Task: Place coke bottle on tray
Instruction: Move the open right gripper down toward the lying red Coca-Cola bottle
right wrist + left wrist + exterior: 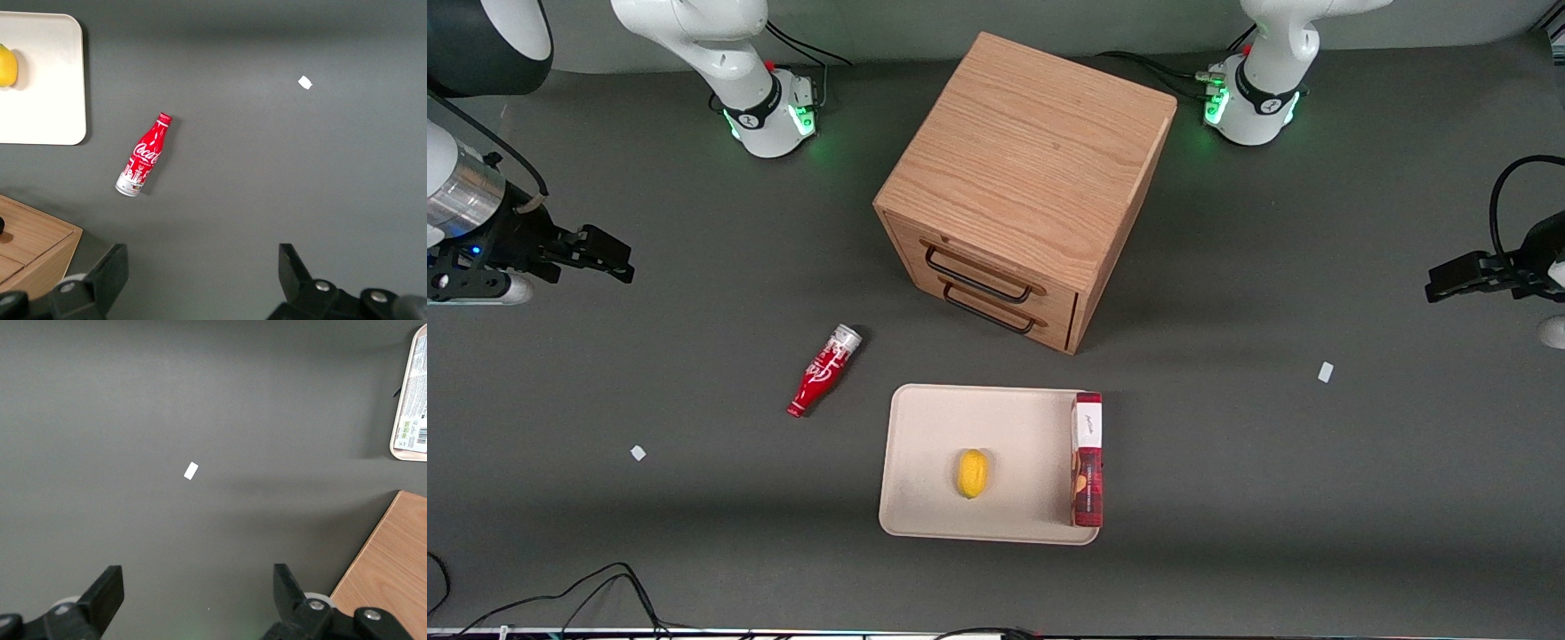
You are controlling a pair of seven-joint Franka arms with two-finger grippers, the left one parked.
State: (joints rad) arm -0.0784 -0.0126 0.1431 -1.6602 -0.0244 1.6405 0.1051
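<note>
**Bottle on its side, haven't gone for it yet**

Front view first: the coke bottle is lying flat on the table, just beside the tray but not touching it, off toward my working arm's end. Cap points at the camera, silver base away. The tray already has a lemon near the middle and a red-and-white box along the edge toward the parked arm's end, so I reckon the bare strip nearest the bottle is the obvious landing spot. The wooden drawer cabinet sits farther from the camera than the tray. My gripper hangs out at the table's working end, well apart from the bottle.

Parked arm's wrist view: just table and a corner of the cabinet, nothing useful.

Right wrist view: fingers spread wide with nothing between them, bottle in clear sight, tilted. Since it's lying down, I'd guess I'll need to twist the wrist to pinch across its body.
</note>
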